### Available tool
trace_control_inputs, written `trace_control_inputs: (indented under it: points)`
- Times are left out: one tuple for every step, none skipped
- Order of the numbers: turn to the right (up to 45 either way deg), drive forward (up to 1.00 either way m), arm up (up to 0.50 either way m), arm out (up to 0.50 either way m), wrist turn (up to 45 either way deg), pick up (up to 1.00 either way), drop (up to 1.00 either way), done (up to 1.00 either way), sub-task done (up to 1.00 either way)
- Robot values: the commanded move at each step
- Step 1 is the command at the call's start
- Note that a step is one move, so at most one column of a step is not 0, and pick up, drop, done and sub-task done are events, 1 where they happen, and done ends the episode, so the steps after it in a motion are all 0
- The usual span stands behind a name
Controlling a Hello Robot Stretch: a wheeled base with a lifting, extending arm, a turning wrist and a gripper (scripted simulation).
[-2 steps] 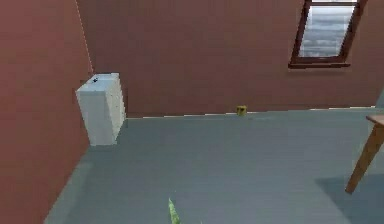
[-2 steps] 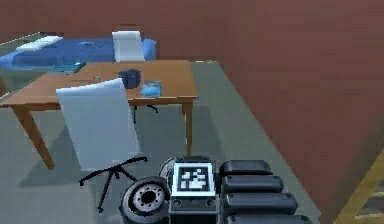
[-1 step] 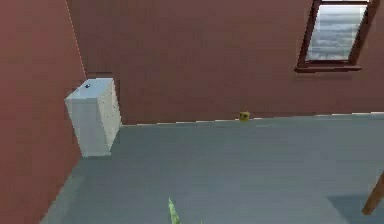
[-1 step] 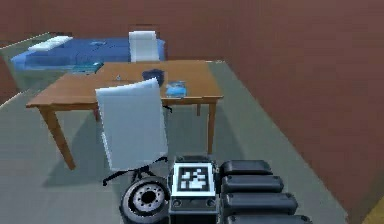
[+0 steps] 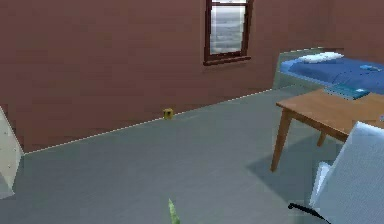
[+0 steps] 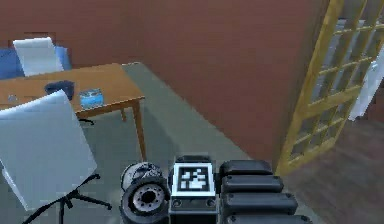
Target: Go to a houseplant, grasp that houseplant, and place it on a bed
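A wooden table bearing a blue book stands beside a white chair, with a window in the red-brown wall and a glass-paned door nearby.

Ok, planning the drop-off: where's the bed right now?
The bed sits at the forward view's upper right, to the right of the window and just beyond the wooden table.

Yellowish speck too small to identify; bed cropped at right edge
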Motion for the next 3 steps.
trace_control_inputs:
  points:
    - [0.0, 0.80, 0.00, 0.00, 0.0, 0.00, 0.00, 0.00, 0.00]
    - [3.0, 0.00, 0.00, 0.00, 0.0, 0.00, 0.00, 0.00, 0.00]
    - [0.0, 0.60, 0.00, 0.00, 0.0, 0.00, 0.00, 0.00, 0.00]
